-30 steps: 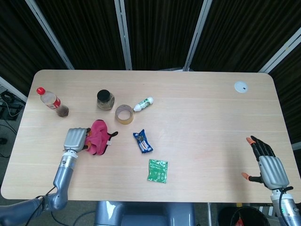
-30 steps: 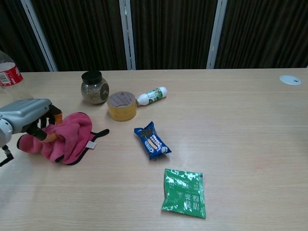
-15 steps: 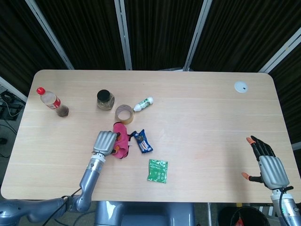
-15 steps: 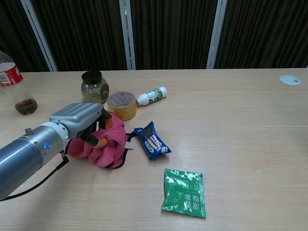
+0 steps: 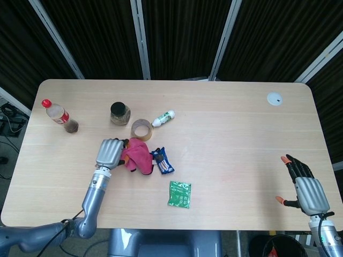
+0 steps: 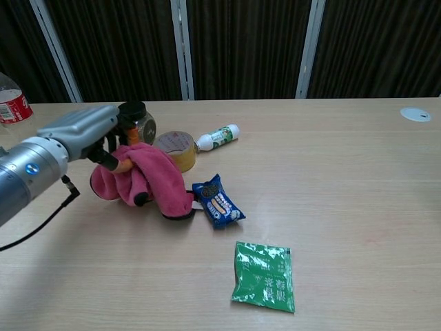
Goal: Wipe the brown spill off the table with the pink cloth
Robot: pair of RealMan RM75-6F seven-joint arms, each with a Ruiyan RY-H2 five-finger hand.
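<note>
Cloth [image 5: 136, 156], head view: pink, bunched, lay mid-left on table [image 5: 230, 123], touching blue snack pack [image 5: 162, 160], just below tape roll [image 5: 142, 129].
L hand [image 5: 109, 152], head view: fingers curled into cloth's left edge, holding it.
R hand [image 5: 304, 187], head view: spread, empty, at table's near right edge.
Spill: no brown patch I could make out in either view.
Cloth [image 6: 146, 179], chest view: partly lifted, draped from L hand [image 6: 86, 134], lower fold on table.
Handling (judgement): soft, light, limp; wouldn't slip much; best gripped by a thick bunched fold, pressed flat to wipe.

Laboratory test cell: light wooden table [image 5: 225, 139] with a cable grommet [image 5: 275, 98], enclosed by black ribbed curtain panels [image 6: 248, 48] on aluminium frame posts [image 6: 179, 48].
</note>
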